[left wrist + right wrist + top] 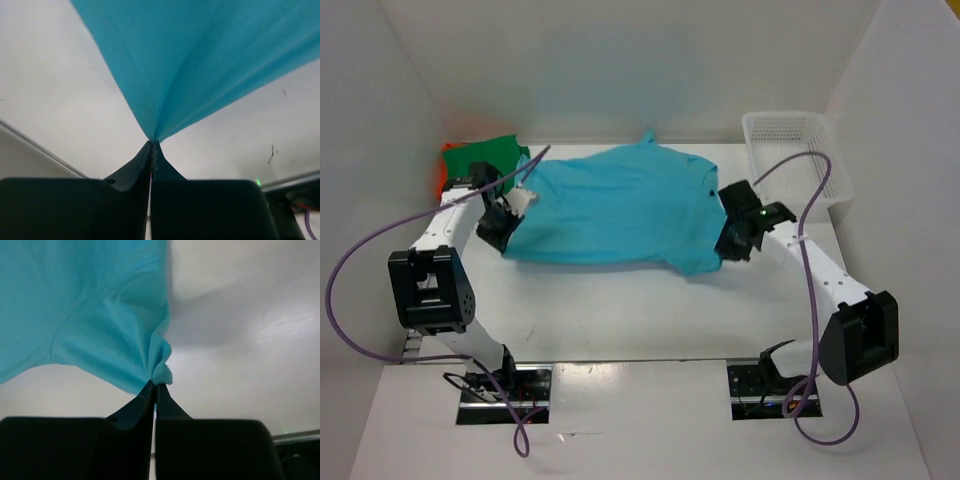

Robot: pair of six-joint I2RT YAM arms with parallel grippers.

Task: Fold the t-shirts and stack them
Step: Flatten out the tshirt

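The light turquoise t-shirt (615, 205) is stretched out above the white table between both arms. My left gripper (500, 228) is shut on its left edge; in the left wrist view the cloth (200, 60) fans out from the closed tips (152, 144). My right gripper (728, 243) is shut on its right edge near a sleeve; in the right wrist view the cloth (100, 315) bunches at the closed tips (155, 385). The dark green t-shirt (485, 157) lies at the back left on top of the orange one (442, 172), which shows only as a sliver.
A white mesh basket (795, 155) stands at the back right. White walls (370, 150) close in the table on the left, back and right. Purple cables (360, 260) loop off both arms.
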